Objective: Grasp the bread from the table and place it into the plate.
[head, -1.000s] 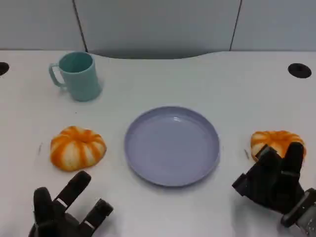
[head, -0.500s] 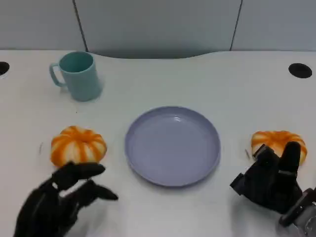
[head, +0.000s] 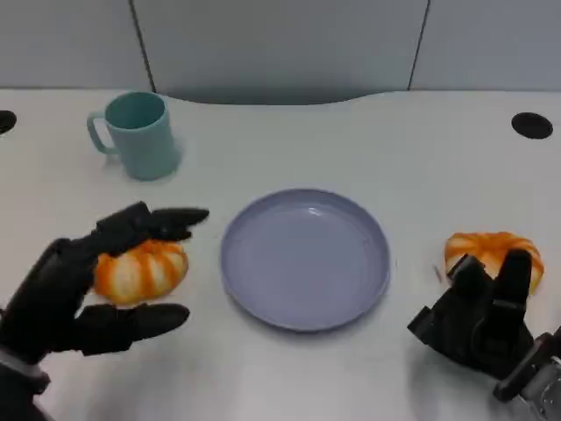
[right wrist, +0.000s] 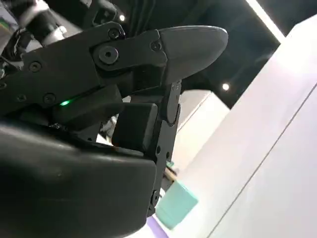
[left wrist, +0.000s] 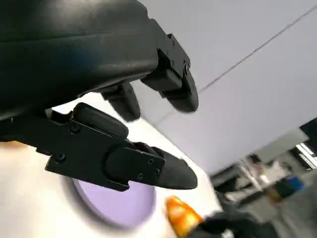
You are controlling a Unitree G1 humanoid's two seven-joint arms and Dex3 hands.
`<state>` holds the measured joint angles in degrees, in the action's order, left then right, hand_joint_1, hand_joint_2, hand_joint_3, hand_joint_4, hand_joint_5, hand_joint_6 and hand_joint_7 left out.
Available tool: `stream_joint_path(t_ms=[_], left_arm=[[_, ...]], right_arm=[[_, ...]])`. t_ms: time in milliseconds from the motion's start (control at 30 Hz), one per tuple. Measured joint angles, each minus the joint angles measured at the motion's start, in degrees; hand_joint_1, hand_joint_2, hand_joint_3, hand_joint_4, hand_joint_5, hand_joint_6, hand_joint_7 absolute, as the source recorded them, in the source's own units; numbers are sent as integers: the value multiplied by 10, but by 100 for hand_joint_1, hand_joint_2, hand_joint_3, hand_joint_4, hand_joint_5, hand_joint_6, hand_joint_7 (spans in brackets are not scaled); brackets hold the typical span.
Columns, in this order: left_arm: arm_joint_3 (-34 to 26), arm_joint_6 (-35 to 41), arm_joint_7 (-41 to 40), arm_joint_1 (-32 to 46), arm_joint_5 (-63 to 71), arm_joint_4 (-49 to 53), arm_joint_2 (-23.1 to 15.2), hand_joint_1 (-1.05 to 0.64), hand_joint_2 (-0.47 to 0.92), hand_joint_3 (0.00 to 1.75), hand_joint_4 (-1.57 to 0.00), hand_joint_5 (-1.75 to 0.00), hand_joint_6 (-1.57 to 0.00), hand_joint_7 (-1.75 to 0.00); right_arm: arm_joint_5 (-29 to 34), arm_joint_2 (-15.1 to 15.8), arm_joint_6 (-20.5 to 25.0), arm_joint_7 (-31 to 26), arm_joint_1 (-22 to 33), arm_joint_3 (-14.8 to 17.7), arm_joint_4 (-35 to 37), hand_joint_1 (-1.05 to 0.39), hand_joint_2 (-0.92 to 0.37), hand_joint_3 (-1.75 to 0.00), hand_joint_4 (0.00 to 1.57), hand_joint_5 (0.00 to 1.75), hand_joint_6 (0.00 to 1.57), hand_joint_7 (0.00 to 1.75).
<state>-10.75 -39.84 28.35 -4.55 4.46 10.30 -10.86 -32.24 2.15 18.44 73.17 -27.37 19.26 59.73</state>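
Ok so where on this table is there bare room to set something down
Bare stretches: the far side of the table behind the plate, right of the mug, and the near edge in front of the plate. It is crowded by each bread, where the left hand and right hand sit.

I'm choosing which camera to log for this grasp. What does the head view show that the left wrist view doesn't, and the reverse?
Head view alone: the teal mug and the left-side bread with the left hand open around it. Left wrist view alone: a dim background room beyond the table. Both: the purple plate, the right-side bread and both hands.
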Motion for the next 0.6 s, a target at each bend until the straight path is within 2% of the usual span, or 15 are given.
stream_joint_path(t_ms=[33,100,233,367,467,600], left_arm=[[1,-12,-26,-11,31,26,-10,-93,92,23,0,-26,-10,-21],[14,-40,-97,-50,108,107,-34,-94,92,22,0,-14,-7,-19],[69,-62,-263,-140,250,291,-81,-102,92,22,0,-6,-6,-16],[165,-25,-426,-238,362,474,-95,-104,92,21,0,-5,-7,-14],[214,-14,-474,-276,386,544,-96,-105,92,22,-1,-5,-8,-13],[258,17,-489,-308,389,600,-93,-105,92,17,-3,-7,-10,-13]], right_arm=[[0,0,-1,0,-1,0,1,-73,-92,-22,157,6,144,0],[0,2,-2,0,-2,1,0,-73,-92,-23,157,6,144,1],[1,2,-3,-3,0,-1,-4,-73,-92,-24,157,7,145,1],[1,1,0,-3,5,-3,-19,-73,-92,-28,157,8,144,1],[1,2,0,-3,13,-4,-33,-74,-92,-27,157,8,144,1],[1,0,2,-9,24,-7,-56,-75,-92,-27,157,14,146,1]])
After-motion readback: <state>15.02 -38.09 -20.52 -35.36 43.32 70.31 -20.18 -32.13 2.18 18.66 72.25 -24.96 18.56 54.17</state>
